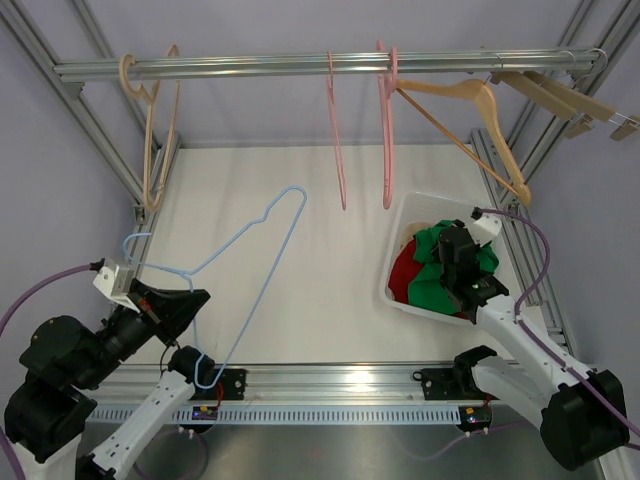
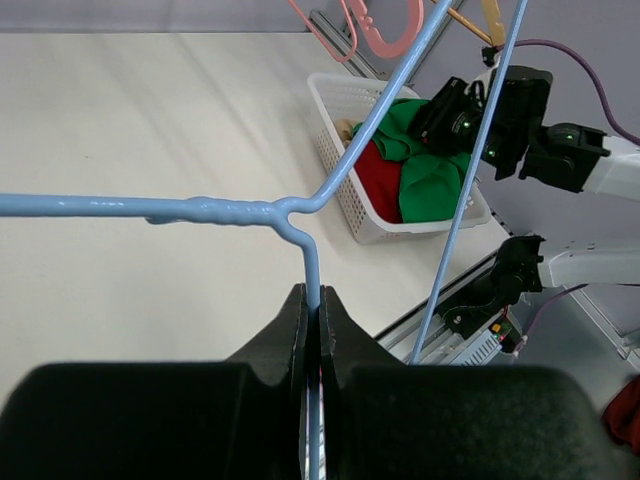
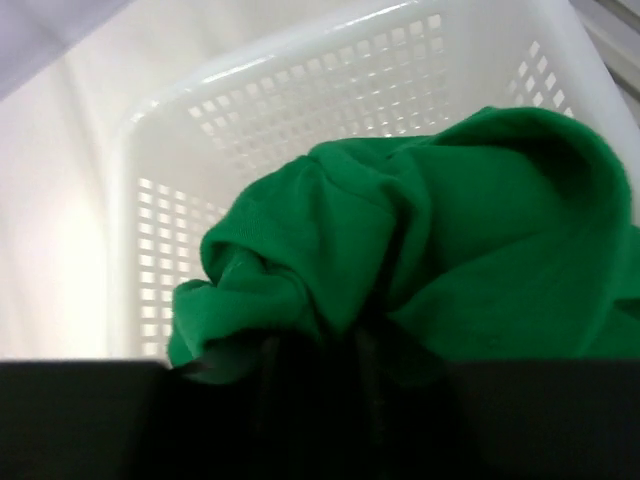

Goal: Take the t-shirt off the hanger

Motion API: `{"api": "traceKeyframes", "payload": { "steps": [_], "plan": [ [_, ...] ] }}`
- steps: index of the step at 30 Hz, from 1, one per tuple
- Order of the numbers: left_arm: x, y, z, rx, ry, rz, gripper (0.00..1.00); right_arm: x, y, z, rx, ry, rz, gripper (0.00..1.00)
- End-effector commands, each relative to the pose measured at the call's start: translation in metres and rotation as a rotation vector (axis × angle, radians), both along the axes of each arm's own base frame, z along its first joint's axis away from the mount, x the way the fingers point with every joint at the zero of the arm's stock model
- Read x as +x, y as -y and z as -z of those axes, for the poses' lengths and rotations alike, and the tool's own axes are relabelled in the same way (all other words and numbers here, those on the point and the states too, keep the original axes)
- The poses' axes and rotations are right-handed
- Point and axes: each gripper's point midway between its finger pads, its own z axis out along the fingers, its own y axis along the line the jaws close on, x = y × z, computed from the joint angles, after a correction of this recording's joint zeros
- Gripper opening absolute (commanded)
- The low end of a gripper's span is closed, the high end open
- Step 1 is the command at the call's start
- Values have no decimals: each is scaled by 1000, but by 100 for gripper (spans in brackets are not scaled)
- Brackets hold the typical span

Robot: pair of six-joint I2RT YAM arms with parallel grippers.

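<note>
A bare light-blue wire hanger (image 1: 250, 240) is held up over the table, and my left gripper (image 1: 195, 300) is shut on its wire near the hook end. The left wrist view shows the hanger's wire (image 2: 230, 210) pinched between my left gripper's jaws (image 2: 311, 300). The green t-shirt (image 1: 432, 280) lies bunched in the white basket (image 1: 430, 205), off the hanger. My right gripper (image 1: 462, 262) is down in the basket on top of the t-shirt. In the right wrist view the green t-shirt (image 3: 420, 230) is gathered at my right gripper (image 3: 345, 350), whose jaws are lost in shadow.
A red garment (image 1: 402, 272) lies under the green one in the basket. A metal rail (image 1: 300, 68) crosses the back, carrying pink hangers (image 1: 338, 150) and wooden hangers (image 1: 470, 110). Another wooden hanger (image 1: 155, 130) hangs at the left. Frame posts flank both sides.
</note>
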Motion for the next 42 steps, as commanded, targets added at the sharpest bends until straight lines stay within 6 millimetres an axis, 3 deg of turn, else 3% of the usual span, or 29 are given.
{"api": "traceKeyframes", "payload": {
  "steps": [1, 2, 3, 6, 10, 12, 20, 24, 25, 28, 29, 30, 31, 32, 34, 35, 37, 40, 42],
  "plan": [
    [16, 13, -9, -9, 28, 26, 0, -2, -6, -30, 62, 63, -31, 40],
    [19, 14, -9, -11, 28, 24, 0, -6, -5, -42, 63, 76, -39, 50],
    [24, 13, -7, -5, 24, 2, 0, -9, -4, -52, 52, 85, -47, 77],
    [39, 11, 5, 22, 4, -46, 0, -24, 3, -84, 55, 130, -44, 99],
    [59, 12, 19, 69, -34, -92, 0, -43, 4, -119, 85, 217, -93, 99],
    [66, 8, 21, 87, -38, -127, 0, -47, 0, -126, 88, 226, -123, 99],
    [80, 7, 20, 104, -35, -164, 0, -61, -45, -171, 194, 331, -364, 99],
    [75, 13, 16, 99, -13, -120, 0, -74, -102, -205, 328, 402, -591, 94],
    [75, 14, 16, 98, -12, -111, 0, -82, -135, -216, 367, 418, -699, 93],
    [73, 19, 19, 100, -14, -76, 0, -91, -193, -239, 398, 457, -820, 90],
    [73, 20, 19, 100, -14, -75, 0, -115, -225, -246, 418, 459, -928, 90],
    [72, 20, 20, 101, -15, -75, 0, -121, -241, -251, 403, 470, -966, 90],
    [72, 19, 21, 100, -17, -78, 0, -131, -254, -278, 459, 537, -1000, 90],
    [71, 19, 20, 95, -14, -77, 0, -141, -281, -272, 464, 512, -1064, 89],
    [66, 22, 19, 85, -10, -52, 0, -151, -301, -288, 536, 547, -1116, 90],
    [63, 22, 17, 75, -4, -42, 0, -148, -318, -276, 525, 513, -1130, 90],
    [54, 27, 14, 59, 2, 5, 0, -143, -338, -271, 529, 486, -1130, 93],
    [40, 31, 8, 26, 18, 61, 0, -133, -351, -267, 538, 486, -1099, 94],
    [31, 33, 6, 7, 22, 95, 0, -131, -355, -269, 556, 493, -1094, 86]
  ]
}}
